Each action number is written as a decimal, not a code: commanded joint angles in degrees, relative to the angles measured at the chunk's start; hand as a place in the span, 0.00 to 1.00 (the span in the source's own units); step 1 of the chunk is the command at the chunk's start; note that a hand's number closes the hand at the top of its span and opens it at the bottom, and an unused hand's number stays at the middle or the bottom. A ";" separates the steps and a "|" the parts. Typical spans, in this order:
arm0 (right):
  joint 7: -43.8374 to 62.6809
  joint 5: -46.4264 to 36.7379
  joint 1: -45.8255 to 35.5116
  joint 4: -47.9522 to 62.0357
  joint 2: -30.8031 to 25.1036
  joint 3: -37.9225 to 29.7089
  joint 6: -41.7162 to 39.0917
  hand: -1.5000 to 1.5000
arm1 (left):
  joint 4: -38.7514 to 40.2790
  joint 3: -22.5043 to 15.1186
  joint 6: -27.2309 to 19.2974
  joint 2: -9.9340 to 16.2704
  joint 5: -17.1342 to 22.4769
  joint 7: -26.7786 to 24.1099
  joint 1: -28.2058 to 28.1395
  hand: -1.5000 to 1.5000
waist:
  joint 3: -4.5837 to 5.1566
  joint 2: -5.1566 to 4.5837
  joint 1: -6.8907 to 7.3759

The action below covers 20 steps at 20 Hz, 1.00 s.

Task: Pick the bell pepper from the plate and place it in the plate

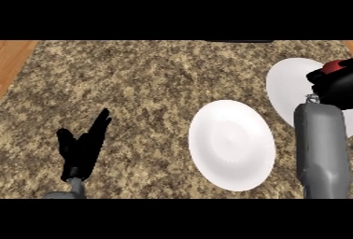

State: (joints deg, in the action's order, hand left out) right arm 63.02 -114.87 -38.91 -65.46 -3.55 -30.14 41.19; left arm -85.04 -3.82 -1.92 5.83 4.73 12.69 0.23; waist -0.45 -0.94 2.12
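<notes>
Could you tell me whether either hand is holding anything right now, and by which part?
The right hand is curled over the red bell pepper above the far plate; only its top shows, so the hold point is hidden. The left hand holds nothing.

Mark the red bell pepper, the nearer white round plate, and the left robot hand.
red bell pepper point(338, 65), head view: the visible red top, above the right robot hand point(334, 86).
nearer white round plate point(231, 145), head view: its bare middle.
left robot hand point(79, 151), head view: the palm, fingers straight up.
</notes>
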 commanded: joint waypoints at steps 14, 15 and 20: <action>-10.07 30.60 -2.23 29.86 -11.55 -17.27 12.25 0.00 | 1.99 0.24 0.50 -0.87 0.48 1.35 0.45 0.50 | 0.19 0.20 -0.79; -11.68 32.48 -2.42 31.78 -11.42 -17.48 15.14 0.00 | 1.20 -2.05 -0.16 -2.18 -1.30 -0.45 -2.57 0.50 | 0.16 0.12 -0.19; -28.50 46.61 -2.78 32.23 -13.58 -15.87 20.29 0.00 | 5.00 0.81 0.93 -1.19 0.30 -1.13 -0.14 0.50 | 0.19 0.21 -0.92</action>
State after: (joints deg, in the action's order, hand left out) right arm 43.79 -76.91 -41.14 -35.32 -16.26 -46.44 56.96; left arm -84.19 -3.12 -1.50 5.40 4.63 11.77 -0.12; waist -0.58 -0.39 1.40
